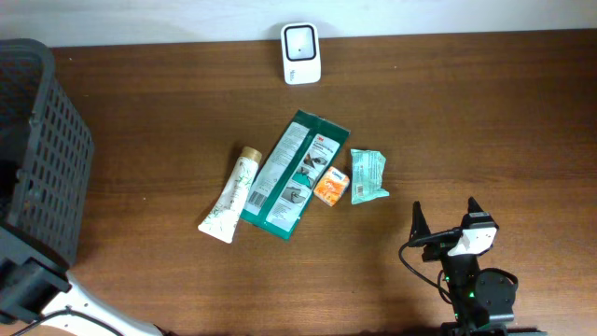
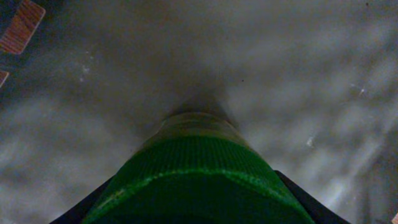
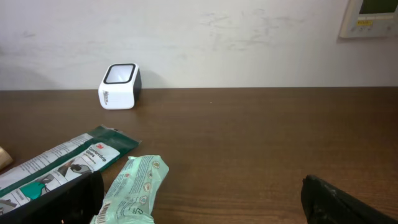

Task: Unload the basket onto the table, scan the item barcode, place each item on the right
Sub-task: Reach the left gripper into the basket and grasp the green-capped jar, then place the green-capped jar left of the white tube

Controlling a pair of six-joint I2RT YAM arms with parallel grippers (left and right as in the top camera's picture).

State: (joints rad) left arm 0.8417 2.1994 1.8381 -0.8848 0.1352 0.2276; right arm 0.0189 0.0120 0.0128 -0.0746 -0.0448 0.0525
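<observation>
Brown wood table point(image 1: 466, 112), pale wall point(image 3: 217, 37), right pincer point(image 1: 445, 217) spread wide, left pincer point(image 2: 196, 208) unclear, maybe around green cap point(image 2: 199, 168)

One each: scanner point(image 1: 301, 53), basket point(image 1: 42, 159), tube point(image 1: 231, 196), box point(image 1: 330, 186), pouch point(image 1: 368, 176), flat pack point(image 1: 294, 175).

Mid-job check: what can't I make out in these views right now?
Left hand: partly cut off overhead; its wrist view is dark and blurred, filled by a green ribbed thing, so its grip is unclear.
Barcodes: too small overhead on the tube, green packet, orange box and mint pouch.
Basket inside: dark overhead, cut off by the left edge.
</observation>
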